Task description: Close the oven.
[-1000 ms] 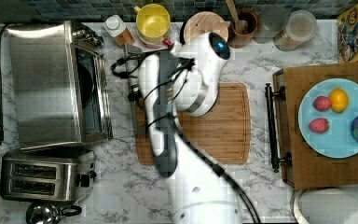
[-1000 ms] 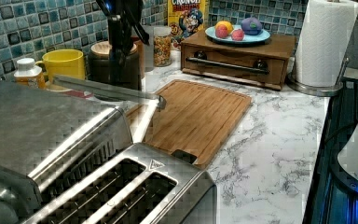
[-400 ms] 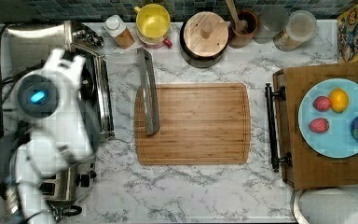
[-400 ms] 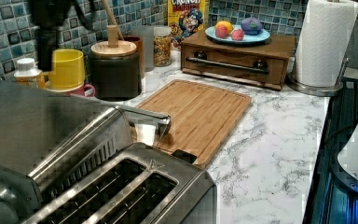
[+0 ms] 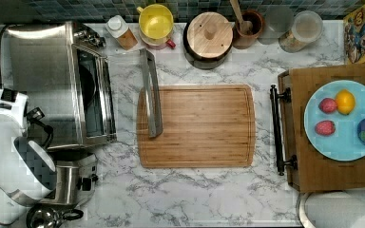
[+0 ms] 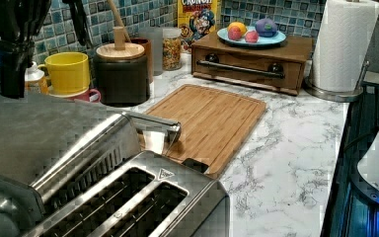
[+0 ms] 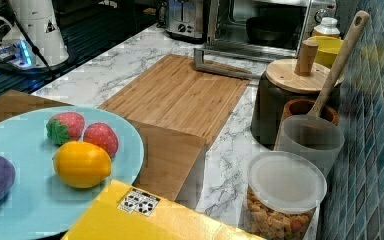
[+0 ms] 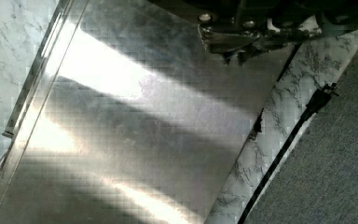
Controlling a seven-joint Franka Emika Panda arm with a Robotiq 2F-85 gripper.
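The oven (image 5: 57, 83) is open: its glass door (image 5: 123, 90) lies flat, swung down onto the desk (image 5: 195, 194), with the long bar handle (image 5: 151, 92) resting over the near edge of the wooden cutting board (image 5: 197, 126), and in the right view the dark inside (image 7: 265, 25) shows past the lowered door. So by my reading nothing of the closing is done yet; the door has to be lifted by its handle and swung up until it meets the oven front. The pincer (image 6: 11, 66) hangs above the steel roof of the oven, on the side away from the door, so the handle is well apart from it, across the whole oven top; the wrist view looks straight down on that shiny roof (image 8: 135, 130). Its fingers are all but together. The white arm (image 5: 9, 152) bulks beside the toaster (image 5: 73, 180), which stands next to the oven. Farther from the pincer, past the handle, are a yellow mug (image 5: 156, 21) and a dark lidded jar (image 5: 208, 34).
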